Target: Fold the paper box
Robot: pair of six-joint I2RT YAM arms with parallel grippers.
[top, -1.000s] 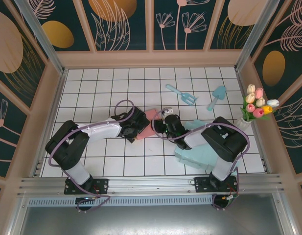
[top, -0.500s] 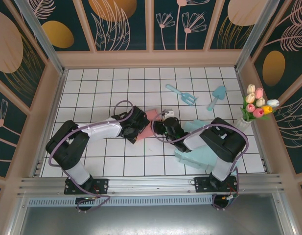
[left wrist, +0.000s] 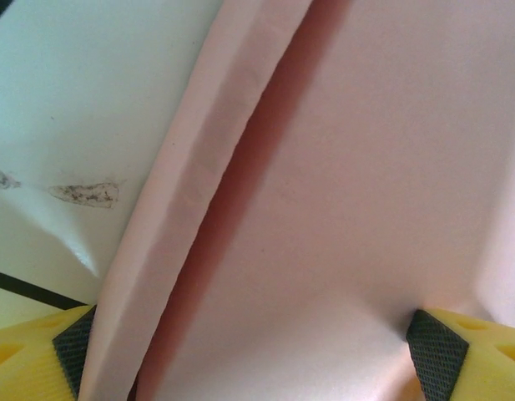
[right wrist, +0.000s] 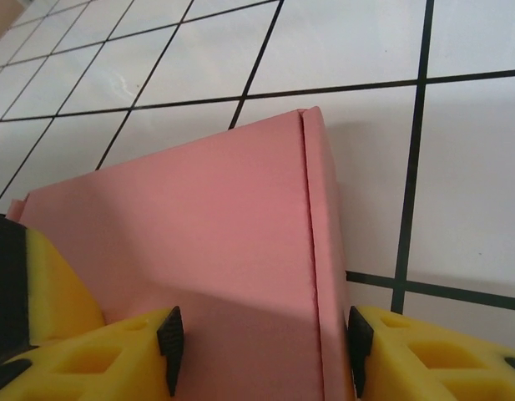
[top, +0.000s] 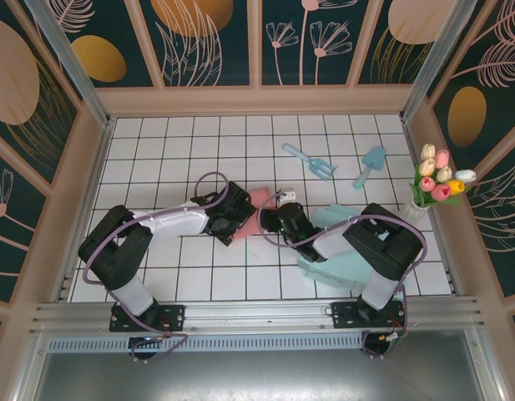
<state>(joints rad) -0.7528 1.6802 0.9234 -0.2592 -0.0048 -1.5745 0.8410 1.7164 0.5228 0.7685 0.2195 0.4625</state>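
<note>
Inside right gripper (right wrist: 264, 347) (touching): paper box (right wrist: 199, 217)

Your count: one pink paper box (top: 259, 200), one blue toy rake (top: 310, 160), one blue toy shovel (top: 370, 166), one tulip vase (top: 419, 207).

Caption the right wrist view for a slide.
Right gripper at the folded edge of the pink paper box on the tiled table.

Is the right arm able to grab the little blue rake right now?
Probably not yet. The right arm has its jaws busy at the pink paper box, so it would have to let go first. The tiles toward the blue rake look free, though.
</note>
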